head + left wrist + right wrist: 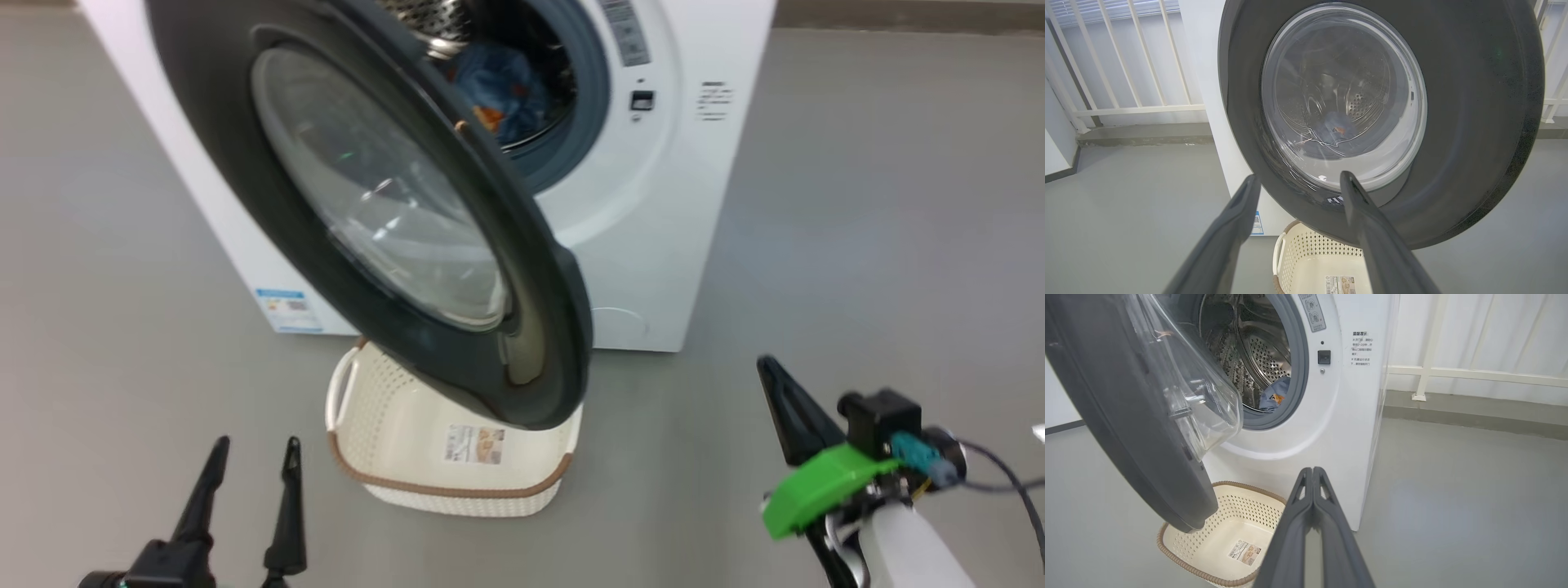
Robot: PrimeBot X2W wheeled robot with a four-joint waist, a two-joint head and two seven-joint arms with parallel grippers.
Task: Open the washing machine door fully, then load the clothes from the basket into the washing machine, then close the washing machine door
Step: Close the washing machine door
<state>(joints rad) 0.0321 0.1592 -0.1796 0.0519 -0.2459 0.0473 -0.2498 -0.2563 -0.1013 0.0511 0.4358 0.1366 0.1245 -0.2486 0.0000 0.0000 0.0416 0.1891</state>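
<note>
Light is soft and bright; shadows on the floor (857,204) are faint. Glare streaks the door (1372,122). The head view is slightly blurred; at ten o'clock the left wrist view bows the railing (1126,61).

Okay, I've got the washing machine (661,245) straight ahead of me, with its door (367,204) swung out toward me on the left of the opening. The clothes (502,90) are lying inside the drum, low down. The basket (457,492) sits on the floor just before the machine, partly under the door's lower edge. My left gripper (256,445) is left of the basket and nearer me; my right gripper (771,376) is well off to its right.
</note>
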